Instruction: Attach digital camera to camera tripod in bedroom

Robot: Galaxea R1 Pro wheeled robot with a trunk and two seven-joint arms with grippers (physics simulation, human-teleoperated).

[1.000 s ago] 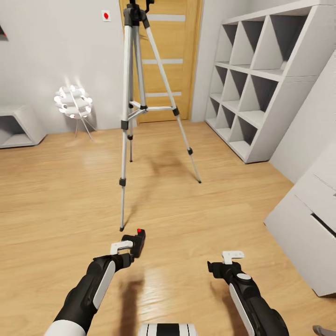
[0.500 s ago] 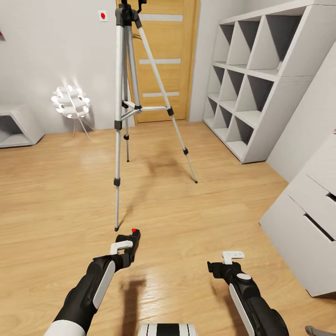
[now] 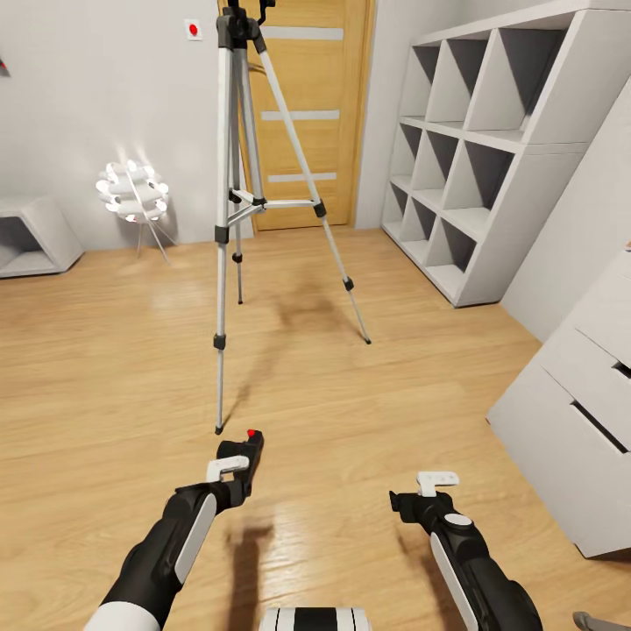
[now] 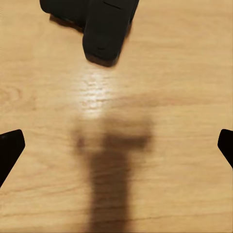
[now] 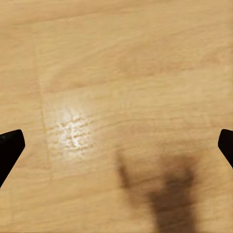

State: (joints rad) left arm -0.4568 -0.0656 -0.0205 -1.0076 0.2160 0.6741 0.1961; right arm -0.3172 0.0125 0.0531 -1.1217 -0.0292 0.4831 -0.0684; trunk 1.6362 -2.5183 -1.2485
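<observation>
Digital camera on the floor, left jaws open just short of it; right jaws gape empty

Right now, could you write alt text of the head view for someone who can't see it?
A tall silver camera tripod stands on a light wood floor before a wooden door. In the foreground, the robot's left claw is open just short of a small black digital camera on the floor; the right claw is empty. A white cube shelf stands at the view's right.

A white cube shelf (image 3: 491,158) stands right of the wooden door (image 3: 307,114) — a lit globe lamp (image 3: 131,191) glows left, beside a low grey unit (image 3: 31,235).
</observation>
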